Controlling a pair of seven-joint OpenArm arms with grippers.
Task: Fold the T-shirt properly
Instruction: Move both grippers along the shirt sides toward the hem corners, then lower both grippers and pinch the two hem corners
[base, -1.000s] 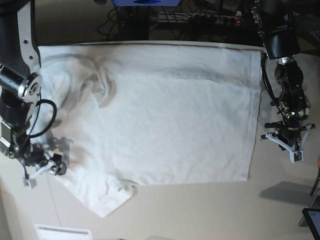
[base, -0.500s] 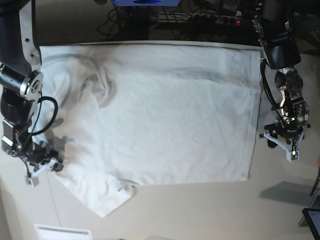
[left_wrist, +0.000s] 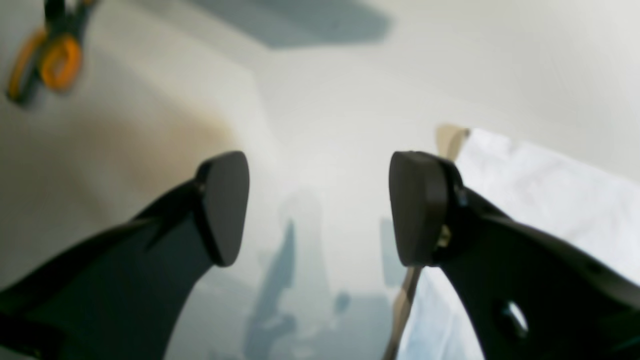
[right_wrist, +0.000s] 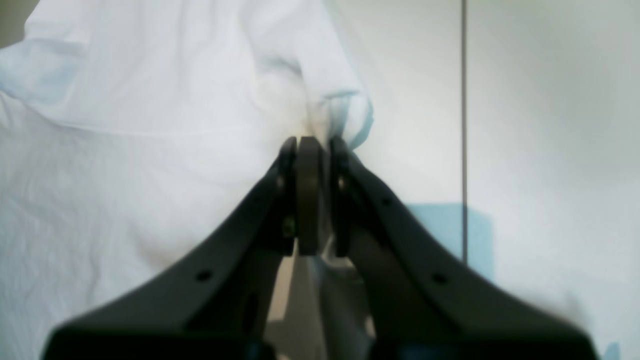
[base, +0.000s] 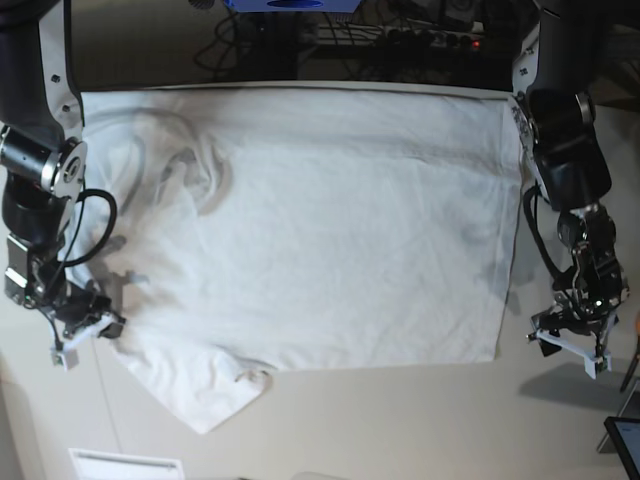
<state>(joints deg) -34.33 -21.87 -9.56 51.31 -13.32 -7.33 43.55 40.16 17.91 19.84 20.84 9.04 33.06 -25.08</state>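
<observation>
The white T-shirt (base: 320, 230) lies spread flat across the table, with one sleeve at the front left. My right gripper (base: 85, 335) sits at that sleeve's outer edge. In the right wrist view its jaws (right_wrist: 312, 145) are shut, with the T-shirt (right_wrist: 125, 175) bunched up and pinched at their tips. My left gripper (base: 572, 350) hangs just off the shirt's front right corner. In the left wrist view it (left_wrist: 320, 205) stands wide open over bare table, and the T-shirt's corner (left_wrist: 550, 190) lies just beyond the right fingertip (left_wrist: 415, 205).
Cables and a power strip (base: 430, 35) run behind the table's back edge. A dark tablet corner (base: 625, 440) shows at the front right and a white label (base: 125, 465) at the front left. An orange and black tool (left_wrist: 50, 55) lies beyond the left gripper.
My left gripper has opened and slid along the shirt's right edge to its front corner. The right gripper has shut on the sleeve edge and shifted slightly.
</observation>
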